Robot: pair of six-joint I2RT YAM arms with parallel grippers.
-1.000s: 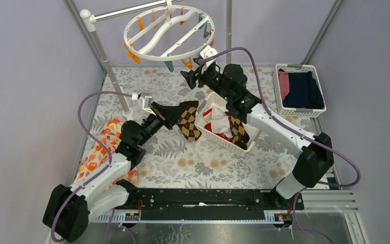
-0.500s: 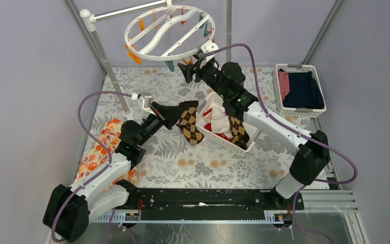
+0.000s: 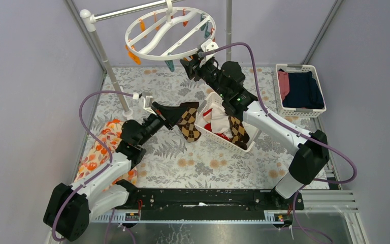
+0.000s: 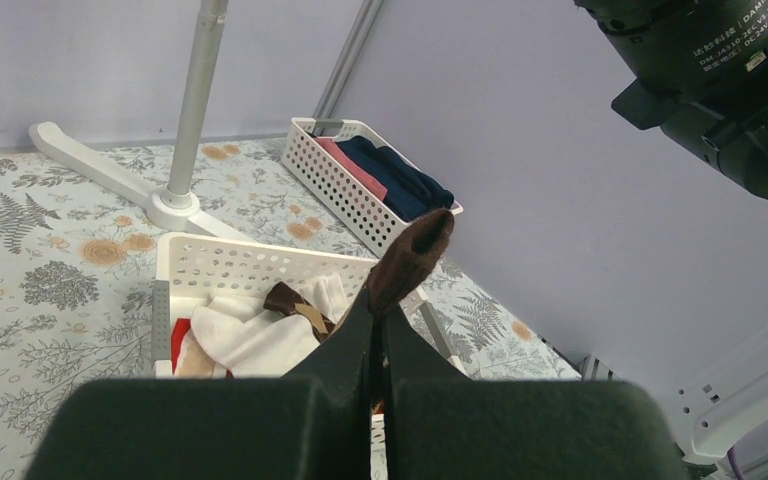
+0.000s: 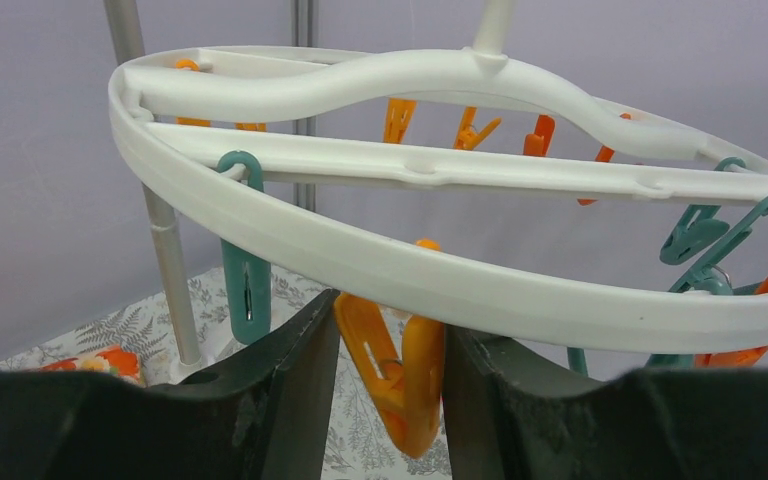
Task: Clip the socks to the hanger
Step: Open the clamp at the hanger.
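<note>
The hanger (image 3: 163,33), a round white ring (image 5: 460,285) with a wavy crossbar, hangs at the back with orange and teal clothespins under its rim. My right gripper (image 3: 192,65) is raised to its near rim. Its fingers (image 5: 390,330) press both legs of an orange clothespin (image 5: 400,370). My left gripper (image 3: 179,114) is shut (image 4: 380,315) on a brown argyle sock (image 3: 189,123), whose brown end (image 4: 415,250) sticks out past the fingertips. More socks lie in a white basket (image 3: 218,140): a second argyle one (image 3: 238,129), a red one and a whitish one (image 4: 250,340).
A white basket (image 3: 323,94) of navy and pink folded clothes stands at the right. An orange floral cloth (image 3: 101,147) lies at the left beside my left arm. The hanger's stand pole (image 3: 106,61) rises at the back left, over a fern-print mat.
My right gripper has risen toward the ring's near rim and its jaws have narrowed onto the orange clothespin. The left arm with the argyle sock has barely moved.
</note>
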